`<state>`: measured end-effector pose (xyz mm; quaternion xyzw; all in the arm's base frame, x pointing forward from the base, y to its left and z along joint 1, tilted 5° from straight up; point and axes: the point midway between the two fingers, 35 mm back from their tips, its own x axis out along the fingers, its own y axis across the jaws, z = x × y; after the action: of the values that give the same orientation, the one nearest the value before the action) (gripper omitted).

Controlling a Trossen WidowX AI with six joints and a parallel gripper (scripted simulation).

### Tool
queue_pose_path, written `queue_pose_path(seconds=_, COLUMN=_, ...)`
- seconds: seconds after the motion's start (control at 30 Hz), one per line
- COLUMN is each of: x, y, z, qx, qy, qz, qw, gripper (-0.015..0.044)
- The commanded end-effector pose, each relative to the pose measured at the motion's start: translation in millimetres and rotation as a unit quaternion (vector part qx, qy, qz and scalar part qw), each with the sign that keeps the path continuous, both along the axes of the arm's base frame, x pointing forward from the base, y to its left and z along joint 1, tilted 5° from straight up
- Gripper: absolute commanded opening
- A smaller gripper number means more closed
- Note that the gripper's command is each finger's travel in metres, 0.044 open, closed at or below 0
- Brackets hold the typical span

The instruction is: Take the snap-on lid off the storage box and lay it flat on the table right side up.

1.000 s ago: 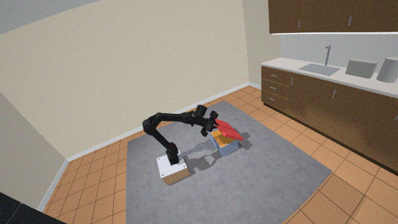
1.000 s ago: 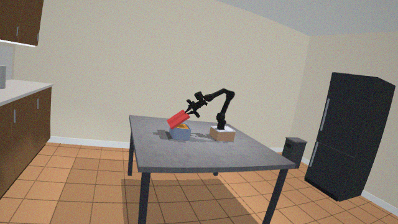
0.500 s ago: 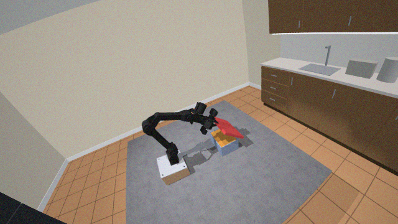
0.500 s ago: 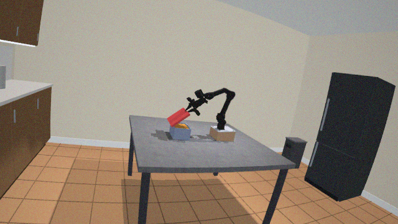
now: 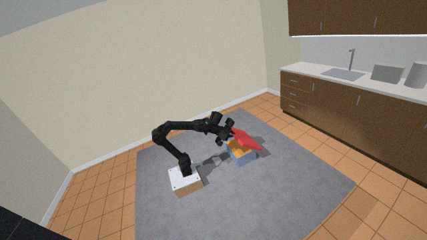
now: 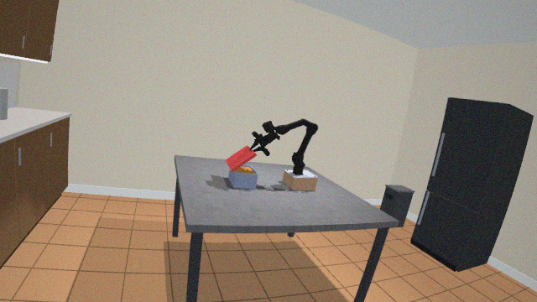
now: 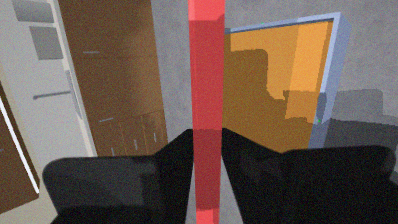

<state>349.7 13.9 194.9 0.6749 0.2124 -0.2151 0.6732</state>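
Observation:
The red lid (image 5: 246,139) (image 6: 241,158) (image 7: 207,75) is off its seat and steeply tilted, its far end lower, above the far side of the storage box. My gripper (image 5: 232,133) (image 6: 251,149) (image 7: 206,134) is shut on the lid's near edge, which runs between both fingers in the wrist view. The blue storage box (image 5: 246,161) (image 6: 243,180) (image 7: 336,62) stands upright on the grey table (image 5: 253,200) (image 6: 268,214), its orange inside partly uncovered. Whether the lid's low end touches the box rim I cannot tell.
The arm's base block (image 5: 188,189) (image 6: 300,181) stands on the table beside the box, toward the right in the exterior view. The table's far edge lies beyond the box. A kitchen counter (image 5: 333,81) and a dark fridge (image 6: 474,176) stand away from the table.

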Motion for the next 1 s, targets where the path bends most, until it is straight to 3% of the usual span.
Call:
queue_pose_path(seconds=0.0, x=0, y=-9, z=5, qx=-0.001, qy=-0.010, qz=0.002, qw=1.000, gripper=0.0000)
queue_pose_path(seconds=0.97, x=-8, y=-66, z=4, qx=-0.004, qy=-0.010, qz=0.002, qw=1.000, gripper=0.0000)
